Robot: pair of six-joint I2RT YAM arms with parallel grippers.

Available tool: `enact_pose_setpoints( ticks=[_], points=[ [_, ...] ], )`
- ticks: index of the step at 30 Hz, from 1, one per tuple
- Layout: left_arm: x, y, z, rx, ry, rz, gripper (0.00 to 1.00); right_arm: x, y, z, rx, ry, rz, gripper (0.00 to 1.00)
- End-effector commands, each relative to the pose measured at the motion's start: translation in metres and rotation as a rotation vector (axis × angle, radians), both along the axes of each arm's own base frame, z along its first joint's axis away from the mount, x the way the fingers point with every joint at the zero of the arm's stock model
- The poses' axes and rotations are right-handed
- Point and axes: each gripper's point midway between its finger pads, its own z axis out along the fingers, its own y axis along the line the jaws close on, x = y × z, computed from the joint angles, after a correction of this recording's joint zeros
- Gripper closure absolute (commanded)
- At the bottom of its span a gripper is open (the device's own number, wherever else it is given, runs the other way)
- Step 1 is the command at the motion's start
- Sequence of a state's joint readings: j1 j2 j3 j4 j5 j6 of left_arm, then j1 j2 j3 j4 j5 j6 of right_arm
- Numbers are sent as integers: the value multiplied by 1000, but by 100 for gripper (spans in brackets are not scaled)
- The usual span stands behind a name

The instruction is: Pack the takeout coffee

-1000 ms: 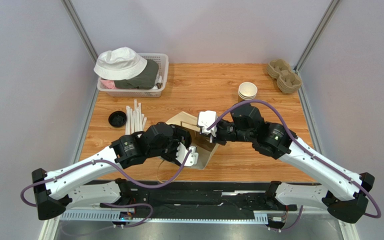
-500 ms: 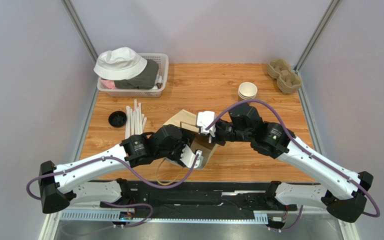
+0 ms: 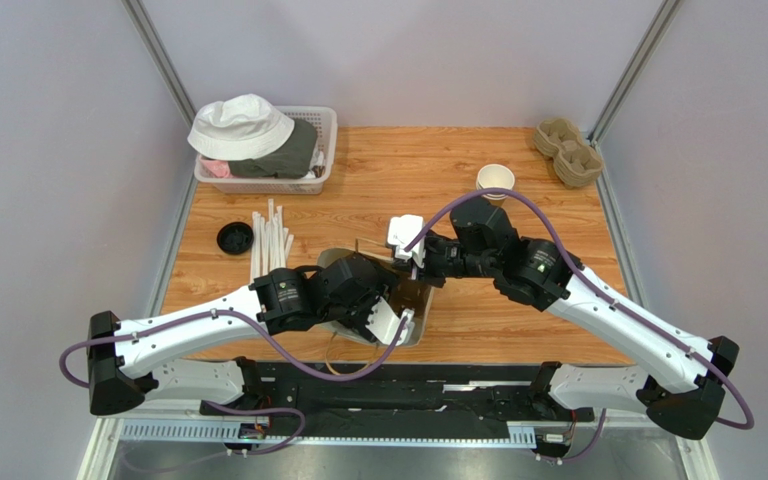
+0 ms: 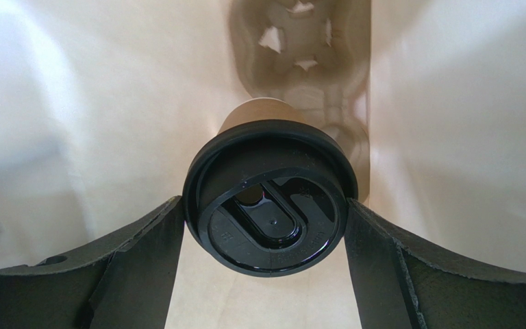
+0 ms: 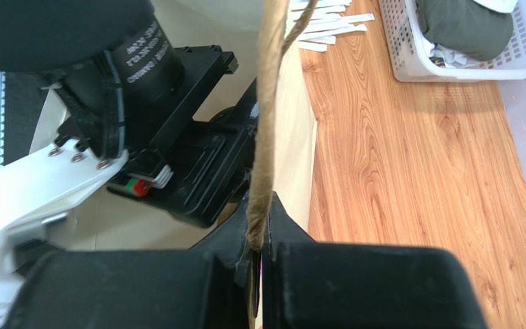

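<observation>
Left wrist view: takeout coffee point(image 4: 270, 192) cup wall mostly behind its lid point(image 4: 270, 212); brown paper bag point(image 4: 451, 123) bottom blurred. Top view: coffee out of sight inside bag.

Tan takeout coffee point(image 4: 270, 199), black lid fitted, sits inside the brown paper bag point(image 4: 451, 137).

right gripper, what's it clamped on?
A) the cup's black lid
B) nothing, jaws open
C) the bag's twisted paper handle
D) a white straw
C: in the right wrist view the right gripper is shut on the twisted handle of the brown paper bag. The takeout coffee is between the fingers of the left gripper, inside the bag.
</observation>
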State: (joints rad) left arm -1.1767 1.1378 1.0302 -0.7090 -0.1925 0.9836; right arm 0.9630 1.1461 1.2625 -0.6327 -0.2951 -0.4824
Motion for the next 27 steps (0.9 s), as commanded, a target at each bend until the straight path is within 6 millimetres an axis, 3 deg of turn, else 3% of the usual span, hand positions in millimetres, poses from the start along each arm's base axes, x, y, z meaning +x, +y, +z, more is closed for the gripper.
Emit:
enact_pose_setpoints(
  ticks=[1,11,20,22,27],
  points=[
    [2,17,-4,24,4,65,87,-15,0,30,88,-35,65,100],
    [10,29,-16,92,24,117,88,-20,3,28,91,-29,101,100],
    [11,36,-15,123,62,164,88,-16,10,25,51,-57,95,100],
    [11,36,-12,113,62,170,89,-13,11,21,40,-70,71,100],
    [0,28,17,12,88,122,89,-4,10,12,13,-102,30,100]
  ],
)
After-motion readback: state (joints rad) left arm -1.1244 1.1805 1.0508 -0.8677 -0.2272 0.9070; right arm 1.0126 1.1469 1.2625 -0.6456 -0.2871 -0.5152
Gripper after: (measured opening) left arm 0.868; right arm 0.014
